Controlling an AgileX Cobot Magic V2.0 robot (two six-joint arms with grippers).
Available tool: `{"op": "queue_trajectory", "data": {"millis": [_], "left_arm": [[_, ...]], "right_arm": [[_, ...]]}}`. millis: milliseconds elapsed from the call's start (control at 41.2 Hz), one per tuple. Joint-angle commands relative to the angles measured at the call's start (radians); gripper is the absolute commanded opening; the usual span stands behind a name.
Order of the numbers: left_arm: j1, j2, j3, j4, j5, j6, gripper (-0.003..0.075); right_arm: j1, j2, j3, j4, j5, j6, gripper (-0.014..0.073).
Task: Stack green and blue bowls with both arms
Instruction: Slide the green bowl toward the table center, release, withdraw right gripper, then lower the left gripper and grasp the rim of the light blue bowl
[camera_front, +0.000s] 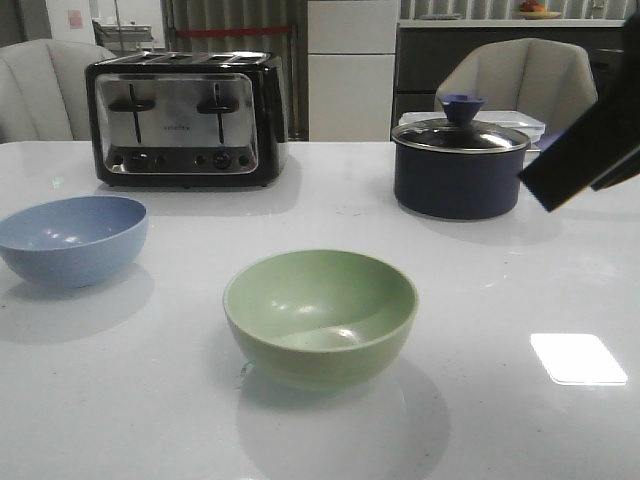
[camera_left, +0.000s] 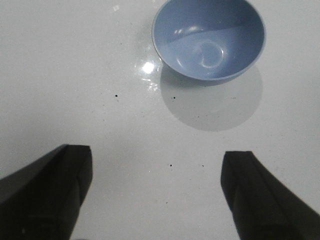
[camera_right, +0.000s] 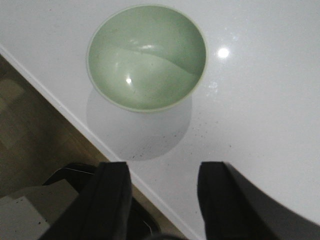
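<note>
Hovering above the white table (camera_left: 75, 75), left gripper (camera_left: 156, 192): jaws spread wide, nothing between them, only bare tabletop showing in the gap; both black fingers (camera_left: 47, 192) clear of the surface as far as can be told. Blue bowl (camera_left: 208, 39): upright, empty, standing on the table ahead of the left gripper and apart from it, casting a round shadow toward the fingers. Right gripper (camera_right: 162, 200): jaws likewise parted and holding nothing, its fingers (camera_right: 107, 200) poised over the table's near edge, with floor and a dark object below visible past that edge. Green bowl (camera_right: 146, 56): upright, empty, resting on the table near the front edge, ahead of the right gripper and not touched by it. Front view, same items: blue bowl (camera_front: 72, 238) at the left side of the table, green bowl (camera_front: 320, 315) near the centre front, the two well apart and unstacked. Right arm (camera_front: 590, 140): a black section entering from the right edge, raised above the table. Further back: chrome and black toaster (camera_front: 185, 120) at rear left; dark navy pot (camera_front: 458, 165) with glass lid and purple knob at rear right. Behind the table: two pale chairs (camera_front: 520, 75), one at either side.
</note>
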Motion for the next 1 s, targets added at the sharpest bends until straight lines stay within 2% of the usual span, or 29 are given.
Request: {"op": "queue_trajectory", "data": {"millis": [0, 437, 801, 874, 971], "left_arm": [[0.002, 0.090, -0.093, -0.004, -0.049, 0.000, 0.0581], [0.002, 0.583, -0.444, -0.004, -0.033, -0.010, 0.0581], [0.002, 0.828, -0.648, -0.004, -0.040, -0.010, 0.0578], [0.002, 0.862, -0.665, -0.004, -0.042, -0.010, 0.0544], [0.002, 0.890, -0.678, -0.004, -0.042, -0.010, 0.0459]], "right_arm": [[0.001, -0.070, -0.023, 0.007, 0.009, -0.008, 0.0434], [0.001, -0.119, -0.023, 0.007, 0.087, -0.008, 0.0434], [0.001, -0.119, -0.023, 0.007, 0.086, -0.008, 0.0434], [0.001, -0.119, -0.023, 0.007, 0.086, -0.008, 0.0434], [0.001, -0.119, -0.023, 0.007, 0.086, -0.008, 0.0434]]}}
